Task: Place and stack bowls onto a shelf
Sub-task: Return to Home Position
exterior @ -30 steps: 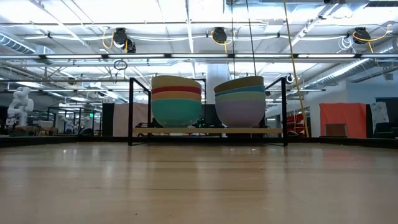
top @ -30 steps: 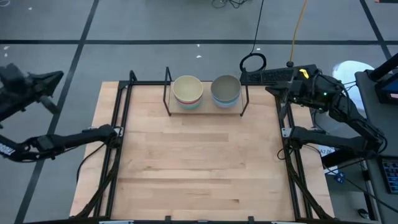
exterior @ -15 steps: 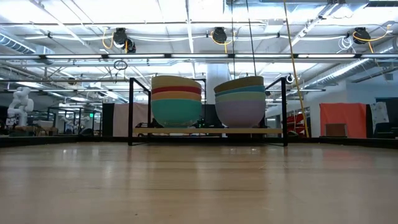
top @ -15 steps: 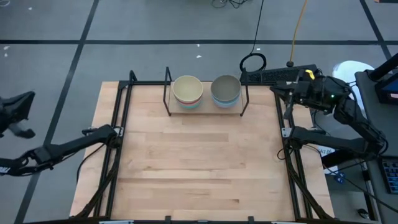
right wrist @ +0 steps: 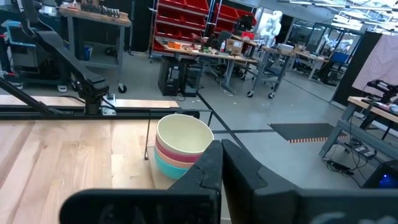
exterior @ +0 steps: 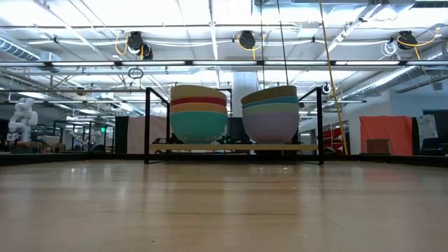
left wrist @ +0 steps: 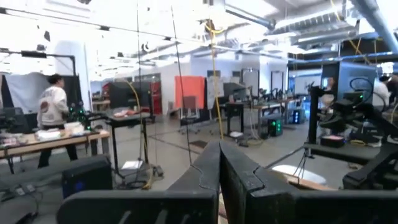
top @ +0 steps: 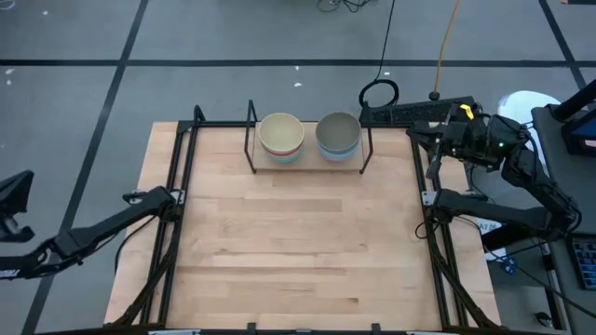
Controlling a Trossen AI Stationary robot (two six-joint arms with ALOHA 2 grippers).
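Two stacks of bowls stand side by side on the shelf (exterior: 231, 148) at the table's far edge. The left stack (exterior: 199, 113) has a cream bowl on top, then magenta, orange and cyan. The right stack (exterior: 270, 113) runs olive-grey, blue, pale green, lavender. From above they show as a cream-topped stack (top: 281, 137) and a grey-topped stack (top: 338, 135). My left gripper (top: 28, 179) hangs shut and holding nothing beyond the table's left edge. My right gripper (top: 411, 133) is shut and holding nothing at the far right corner, right of the shelf, pointing toward the cream-topped stack (right wrist: 180, 146).
Black rails run along the table's left side (top: 172, 242) and right side (top: 438, 251). A coiled cable (top: 379, 93) lies on the floor behind the table. The wide wooden tabletop (top: 298, 251) lies in front of the shelf. A person (left wrist: 53, 112) stands far off in the room.
My left gripper has drawn back, going left and toward the table's near side, away from the table's left edge. The bowl stacks and the right arm have kept still.
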